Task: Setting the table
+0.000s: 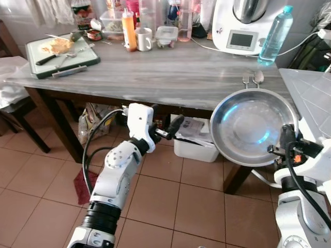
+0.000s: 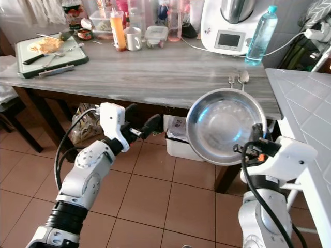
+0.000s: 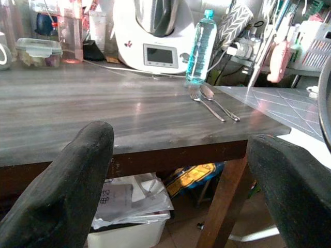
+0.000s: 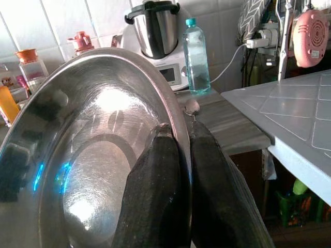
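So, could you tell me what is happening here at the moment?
The robot stands before a grey wooden table. Its right gripper pinches the rim of a steel plate, held tilted in the air at the table's near right corner, not yet set down. A fork and spoon already lie on the table just beyond it. The left gripper is open, holding nothing, in front of the table edge.

Home kitchen, food processor [image 1: 243, 23], cutting board [image 1: 62, 54], tiled floor [image 1: 181, 201]
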Controlling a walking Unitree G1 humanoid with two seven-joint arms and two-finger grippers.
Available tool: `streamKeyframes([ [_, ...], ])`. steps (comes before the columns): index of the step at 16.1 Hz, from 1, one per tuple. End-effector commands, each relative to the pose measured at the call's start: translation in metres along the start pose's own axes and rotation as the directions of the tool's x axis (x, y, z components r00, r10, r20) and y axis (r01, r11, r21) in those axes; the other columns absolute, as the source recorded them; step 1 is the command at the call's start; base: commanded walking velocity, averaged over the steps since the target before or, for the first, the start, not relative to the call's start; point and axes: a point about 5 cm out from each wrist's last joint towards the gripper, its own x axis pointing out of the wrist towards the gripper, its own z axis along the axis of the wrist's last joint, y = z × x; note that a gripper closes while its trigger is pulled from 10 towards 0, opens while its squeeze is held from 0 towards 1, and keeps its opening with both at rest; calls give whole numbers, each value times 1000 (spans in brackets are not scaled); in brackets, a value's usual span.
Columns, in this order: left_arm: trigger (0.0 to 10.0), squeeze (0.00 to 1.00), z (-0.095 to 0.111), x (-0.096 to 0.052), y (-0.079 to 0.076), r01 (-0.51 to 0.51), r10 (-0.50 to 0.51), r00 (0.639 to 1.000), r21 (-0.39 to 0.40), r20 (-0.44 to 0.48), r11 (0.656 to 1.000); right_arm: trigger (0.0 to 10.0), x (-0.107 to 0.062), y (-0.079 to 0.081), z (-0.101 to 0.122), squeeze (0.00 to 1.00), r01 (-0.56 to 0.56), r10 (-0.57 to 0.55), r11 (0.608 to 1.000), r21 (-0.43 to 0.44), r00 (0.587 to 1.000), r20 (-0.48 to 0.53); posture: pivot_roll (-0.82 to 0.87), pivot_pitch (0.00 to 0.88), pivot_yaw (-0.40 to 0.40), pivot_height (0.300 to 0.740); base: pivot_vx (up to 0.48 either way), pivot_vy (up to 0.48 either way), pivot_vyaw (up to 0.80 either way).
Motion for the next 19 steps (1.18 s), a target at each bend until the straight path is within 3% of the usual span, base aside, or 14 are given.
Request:
streamKeyframes([
  [1,10000,0,2,-1,-1,14,-14,1000,21,-1,1000,10000,0,0,4,0,-3,3,1000,-9,1000,20,-28,100,7,714,0,0,0],
  [9,10000,0,0,-2,-2,37,-37,999,31,-21,999,10000,-2,-1,4,0,8,-8,1000,-10,1000,20,-31,105,14,714,0,0,0],
  [14,10000,0,-1,-2,-3,43,-42,999,34,-27,998,10000,-2,-1,4,0,5,-5,1000,-9,1000,16,-34,105,12,714,0,0,-369],
  [19,10000,0,-1,-1,-7,56,-55,998,29,-22,998,10000,-1,-1,4,0,7,-6,1000,-7,1000,17,-34,108,11,714,254,0,-195],
])
